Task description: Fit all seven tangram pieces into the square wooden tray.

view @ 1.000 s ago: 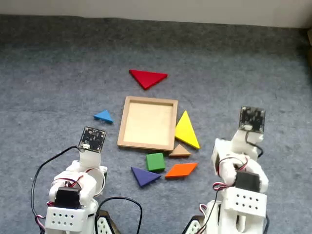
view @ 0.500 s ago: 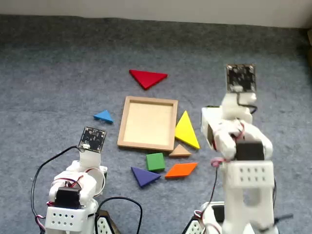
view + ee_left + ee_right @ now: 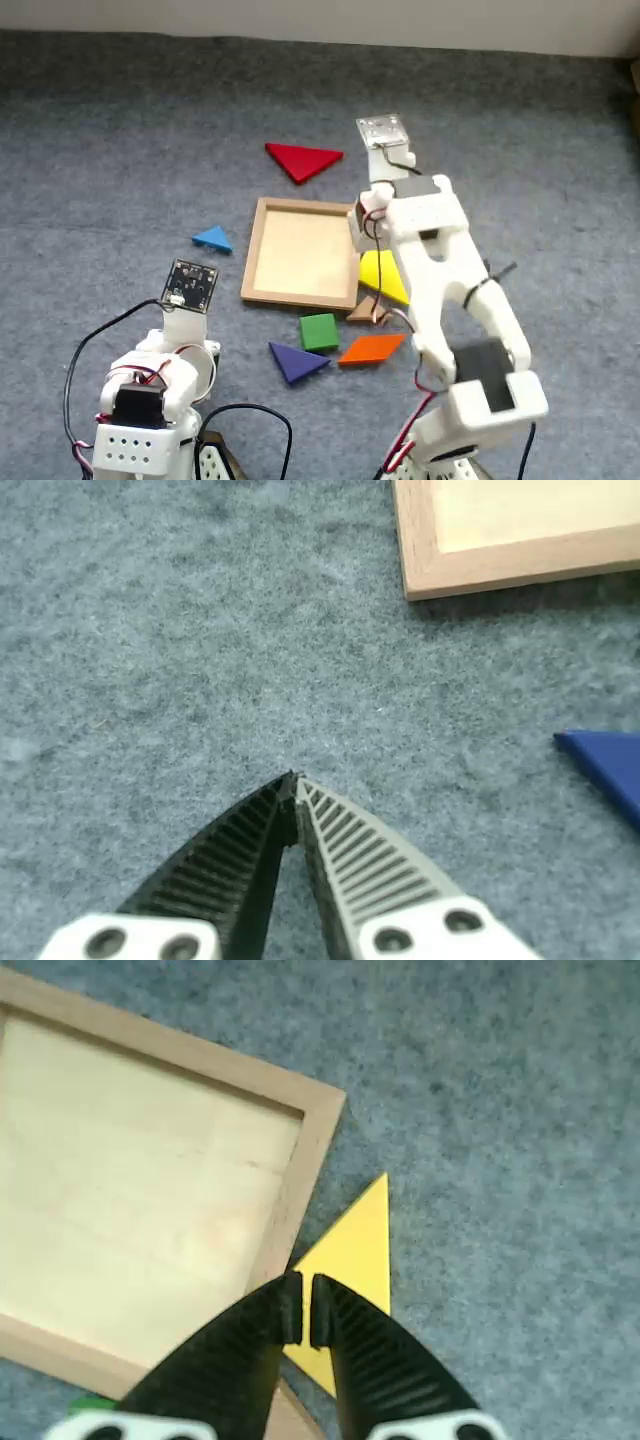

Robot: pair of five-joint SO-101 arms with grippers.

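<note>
The square wooden tray (image 3: 251, 262) lies empty mid-table. Around it lie a red triangle (image 3: 302, 160), a small blue triangle (image 3: 212, 238), a yellow triangle (image 3: 381, 274), a small brown triangle (image 3: 362, 311), a green square (image 3: 318, 331), a purple triangle (image 3: 296, 361) and an orange parallelogram (image 3: 371, 347). My right arm (image 3: 430, 250) stretches over the yellow triangle and hides part of it. My right gripper (image 3: 300, 1288) is slightly open and empty, above the yellow triangle (image 3: 355, 1250) beside the tray's rim (image 3: 310, 1150). My left gripper (image 3: 293, 782) is shut over bare carpet, short of the tray's corner (image 3: 470, 570).
Grey carpet covers the whole table. The purple triangle's tip (image 3: 610, 770) lies off to one side of my left gripper. My left arm (image 3: 160, 385) sits folded at the near left. Open carpet lies beyond the red triangle and at the far right.
My right arm has lifted from its folded rest and swung forward and left, ending over the yellow triangle at the tray's right edge. The left arm and all pieces have stayed put.
</note>
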